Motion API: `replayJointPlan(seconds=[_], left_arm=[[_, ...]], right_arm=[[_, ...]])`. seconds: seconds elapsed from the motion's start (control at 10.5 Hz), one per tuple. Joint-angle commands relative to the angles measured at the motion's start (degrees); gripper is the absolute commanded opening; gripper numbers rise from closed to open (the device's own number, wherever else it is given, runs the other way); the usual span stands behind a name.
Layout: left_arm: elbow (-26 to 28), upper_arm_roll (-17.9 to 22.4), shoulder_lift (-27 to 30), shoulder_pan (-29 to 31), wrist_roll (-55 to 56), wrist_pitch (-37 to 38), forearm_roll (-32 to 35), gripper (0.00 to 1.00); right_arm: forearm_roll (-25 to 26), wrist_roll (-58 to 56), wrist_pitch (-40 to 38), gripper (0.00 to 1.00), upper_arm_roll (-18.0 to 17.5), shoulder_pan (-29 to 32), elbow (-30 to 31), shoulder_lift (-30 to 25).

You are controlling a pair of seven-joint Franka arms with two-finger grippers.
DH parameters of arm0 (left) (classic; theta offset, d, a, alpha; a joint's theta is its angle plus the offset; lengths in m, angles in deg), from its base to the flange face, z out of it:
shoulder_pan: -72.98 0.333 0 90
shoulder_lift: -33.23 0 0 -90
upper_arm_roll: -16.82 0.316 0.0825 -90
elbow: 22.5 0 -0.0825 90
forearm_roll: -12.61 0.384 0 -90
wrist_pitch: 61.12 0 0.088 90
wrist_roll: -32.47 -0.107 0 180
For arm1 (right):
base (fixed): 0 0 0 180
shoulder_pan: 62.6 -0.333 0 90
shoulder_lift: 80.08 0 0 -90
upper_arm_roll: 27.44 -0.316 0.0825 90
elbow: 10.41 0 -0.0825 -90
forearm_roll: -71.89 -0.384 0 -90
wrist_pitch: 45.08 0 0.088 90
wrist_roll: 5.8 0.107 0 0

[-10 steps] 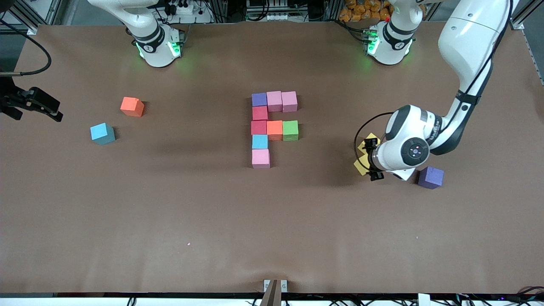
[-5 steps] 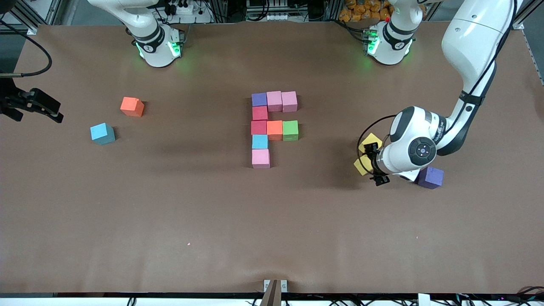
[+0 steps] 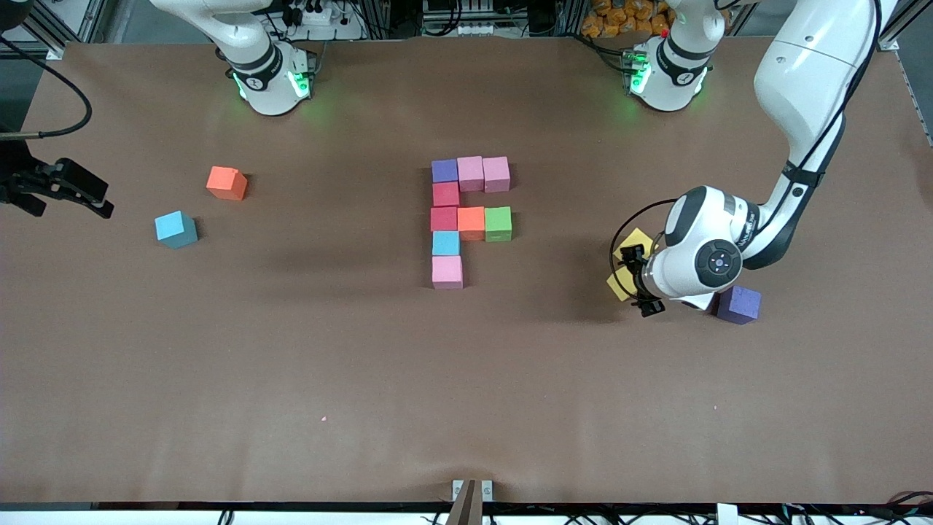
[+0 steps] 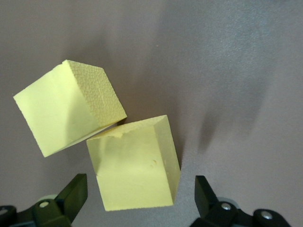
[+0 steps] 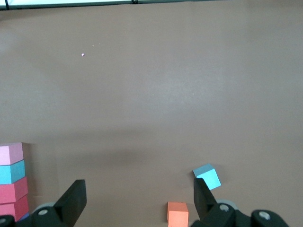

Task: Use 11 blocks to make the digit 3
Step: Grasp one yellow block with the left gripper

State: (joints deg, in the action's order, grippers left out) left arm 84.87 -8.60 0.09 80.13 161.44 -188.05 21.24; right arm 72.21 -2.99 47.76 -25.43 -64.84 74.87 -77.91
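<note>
Left wrist view had the left gripper (image 4: 137, 201) wide open, empty, straddling one yellow block (image 4: 135, 165). Best centered first, since its twin (image 4: 68, 106) touched it. Right gripper (image 5: 137, 201) waited open.

Standing here, I can read no word, number or brand anywhere; the small matte foam cubes (image 3: 471, 174) carry none; nor does the brown table (image 3: 364, 379).

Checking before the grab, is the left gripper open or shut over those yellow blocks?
Open. The left gripper shows its fingers spread wide either side of one yellow block, not touching it.
</note>
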Motion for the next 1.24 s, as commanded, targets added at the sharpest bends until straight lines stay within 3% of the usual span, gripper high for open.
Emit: replayJointPlan(seconds=[0.0, 0.38, 0.67, 0.76, 0.95, 1.15], left_arm=[[1.2, -0.1, -0.9, -0.2, 0.9, -0.4, 2.2, 1.0], [1.6, -0.2, -1.7, -0.4, 0.8, -0.3, 3.4, 1.0], [0.9, -0.2, -2.0, -0.4, 0.1, -0.3, 3.5, 0.49], [0.4, -0.2, -2.1, -0.5, -0.6, -0.3, 3.6, 0.4], [-0.9, -0.2, -2.1, -0.6, -2.9, -0.1, 3.6, 0.35], [-4.5, -0.1, -2.4, -4.9, -2.9, 1.9, 3.5, 0.35]], right_arm=[[-1.1, -1.0, 2.2, 1.0, -0.1, 0.7, 0.3, 0.8], [-1.1, -1.0, 4.3, 1.0, -0.1, 0.6, 0.3, 2.0], [-1.1, -1.1, 5.8, 1.0, -0.2, 0.3, 2.8, 1.6], [-1.1, -1.1, 5.8, 1.0, -0.2, 0.2, 3.4, 1.0], [-1.1, -2.4, 6.1, 1.0, -0.3, 0.2, 3.2, 1.3], [-1.0, -3.2, 7.1, 1.0, -0.3, 0.2, 3.4, 1.8]])
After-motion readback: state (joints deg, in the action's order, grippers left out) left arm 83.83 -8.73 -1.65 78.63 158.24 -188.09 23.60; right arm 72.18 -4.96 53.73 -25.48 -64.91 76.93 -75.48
